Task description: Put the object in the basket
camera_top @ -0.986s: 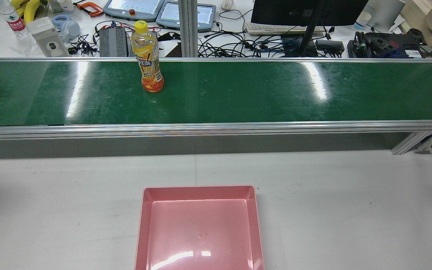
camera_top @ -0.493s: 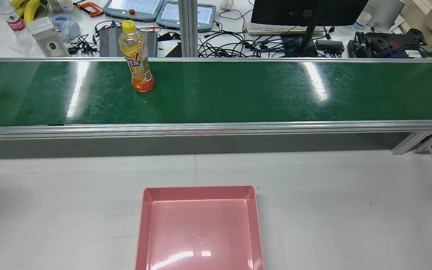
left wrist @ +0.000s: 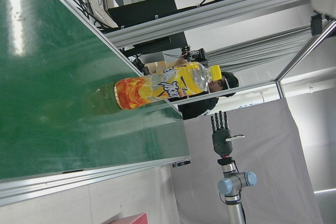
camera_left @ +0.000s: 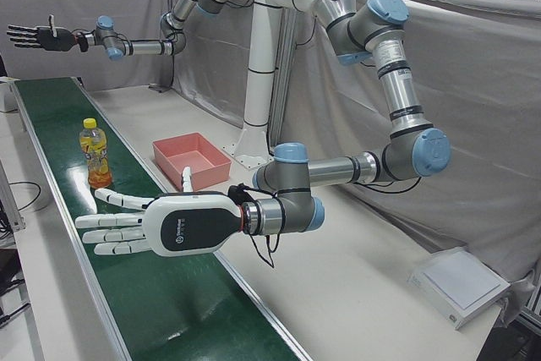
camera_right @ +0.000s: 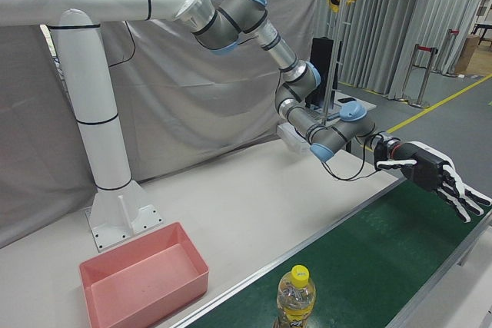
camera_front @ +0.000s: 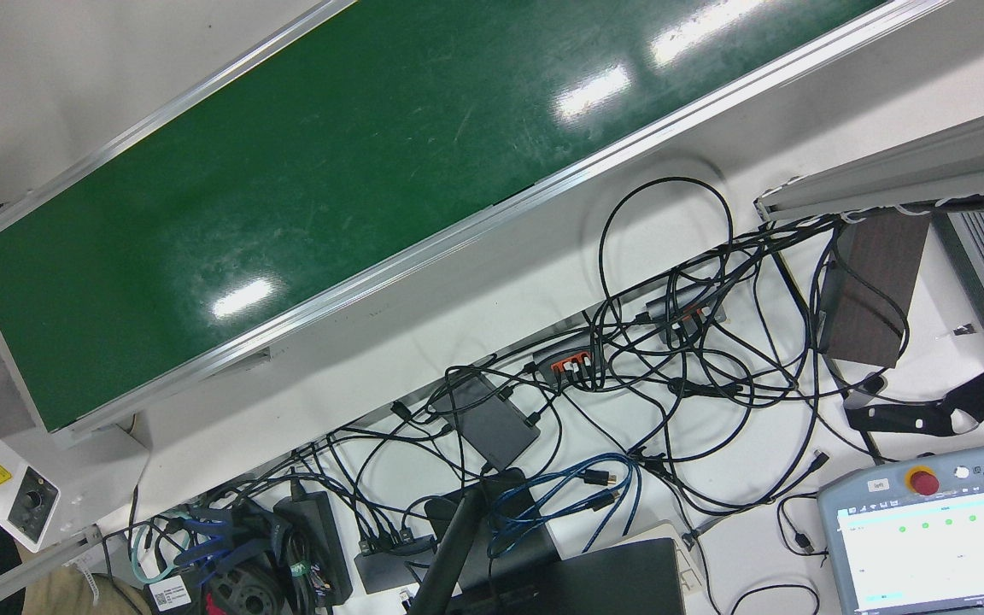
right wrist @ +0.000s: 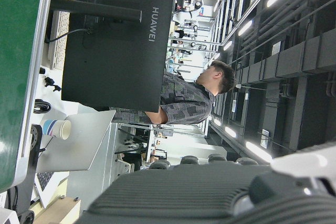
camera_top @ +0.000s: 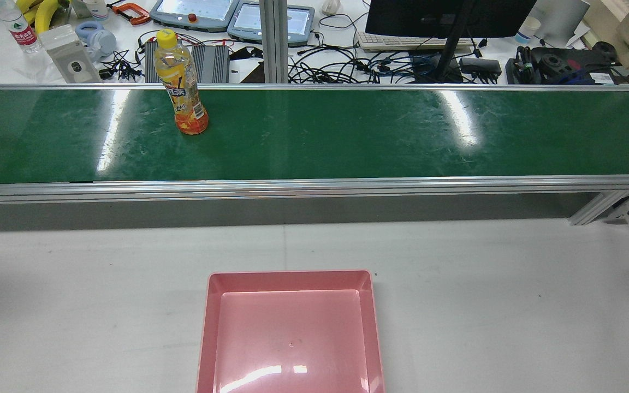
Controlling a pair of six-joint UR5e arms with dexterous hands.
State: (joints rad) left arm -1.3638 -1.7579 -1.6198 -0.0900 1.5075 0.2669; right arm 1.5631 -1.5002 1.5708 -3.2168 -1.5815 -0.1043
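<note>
Bottle (camera_top: pixel 182 82) of orange drink stands upright on the green belt (camera_top: pixel 347 136), well apart from the empty pink basket (camera_top: pixel 290 279) on the counter (camera_top: pixel 511 300). Your left hand (camera_left: pixel 144 224) hovers over the belt near the bottle, fingers (camera_left: pixel 106 221) spread and holding nothing. Your right hand (camera_right: pixel 430 176) hangs well down the belt, equally open. Tall and narrow, the bottle looks likely to topple if a fingertip clips it high. If the belt is running, a late close could miss it altogether.
</note>
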